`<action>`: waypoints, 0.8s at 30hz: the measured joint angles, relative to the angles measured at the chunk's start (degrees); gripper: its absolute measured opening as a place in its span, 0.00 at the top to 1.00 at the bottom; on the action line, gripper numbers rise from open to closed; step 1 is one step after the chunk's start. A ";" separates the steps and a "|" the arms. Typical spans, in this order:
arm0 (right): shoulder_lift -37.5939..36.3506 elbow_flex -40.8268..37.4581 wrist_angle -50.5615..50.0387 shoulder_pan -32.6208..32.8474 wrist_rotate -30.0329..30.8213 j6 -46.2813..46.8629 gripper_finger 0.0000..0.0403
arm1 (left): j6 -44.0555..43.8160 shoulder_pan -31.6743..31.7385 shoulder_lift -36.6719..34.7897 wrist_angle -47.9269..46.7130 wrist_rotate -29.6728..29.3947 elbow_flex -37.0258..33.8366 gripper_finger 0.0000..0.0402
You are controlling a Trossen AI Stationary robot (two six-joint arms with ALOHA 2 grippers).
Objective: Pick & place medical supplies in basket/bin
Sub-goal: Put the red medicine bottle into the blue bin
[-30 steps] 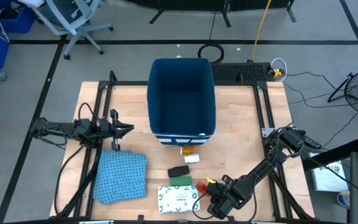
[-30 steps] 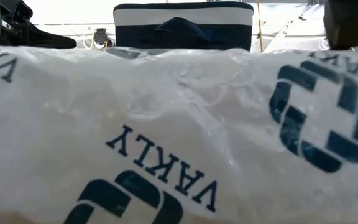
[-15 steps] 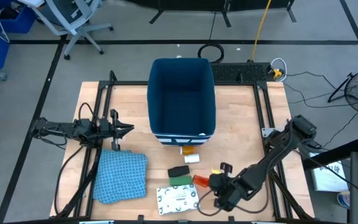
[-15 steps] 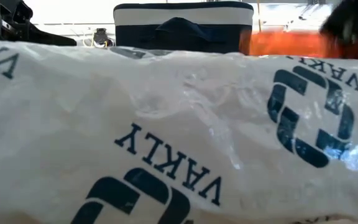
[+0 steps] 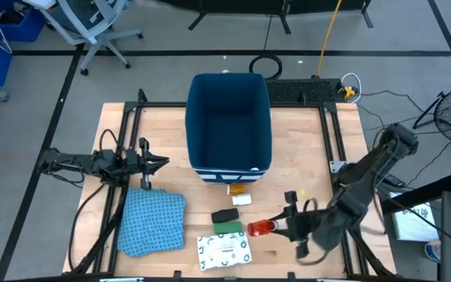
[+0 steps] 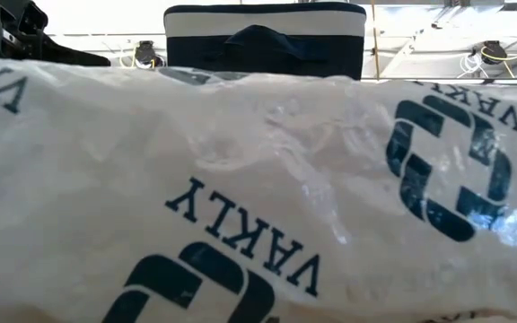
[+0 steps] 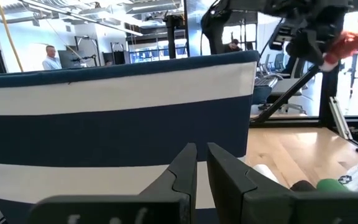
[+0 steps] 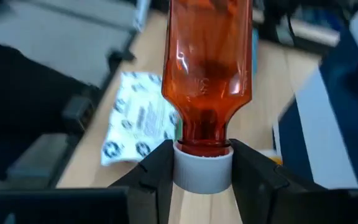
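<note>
Since the earlier frame the right gripper [image 5: 282,227] has carried the red white-capped tube [image 5: 260,228] up off the table, farther from the flat white packet [image 5: 225,251] and nearer the dark-blue bin [image 5: 230,124]. Its fingers [image 8: 157,169] clamp the white cap, arm stretched low toward the bin's near side. Left gripper [image 5: 161,163] waits beside the bin's left wall, fingers nearly closed, holding nothing.

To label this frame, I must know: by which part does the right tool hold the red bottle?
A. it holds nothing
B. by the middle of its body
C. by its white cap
C: in the right wrist view the right tool pinches the red bottle at its white cap.
</note>
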 joint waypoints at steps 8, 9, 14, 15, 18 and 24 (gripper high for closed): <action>-18.59 -22.79 25.14 0.09 -0.56 -6.65 0.67 | 0.04 0.00 0.01 -1.38 0.00 0.00 0.90; -20.75 -25.79 28.58 0.09 -0.58 -7.46 0.67 | 0.15 0.01 0.01 -1.49 0.00 0.00 0.90; -30.01 -37.77 41.02 0.09 -0.60 -12.57 0.71 | 0.22 0.01 0.01 -1.31 0.00 0.00 0.90; -31.53 -39.58 42.74 0.09 -0.56 -13.37 0.71 | 0.22 0.01 -0.01 -1.31 0.00 0.00 0.90; -35.31 -43.43 44.61 -0.10 0.77 -14.09 0.70 | 0.22 0.01 -0.01 -1.29 0.00 0.00 0.90; -38.03 -44.06 46.94 -4.79 2.68 -14.33 0.69 | 0.24 0.00 -0.01 -1.27 0.00 0.00 0.90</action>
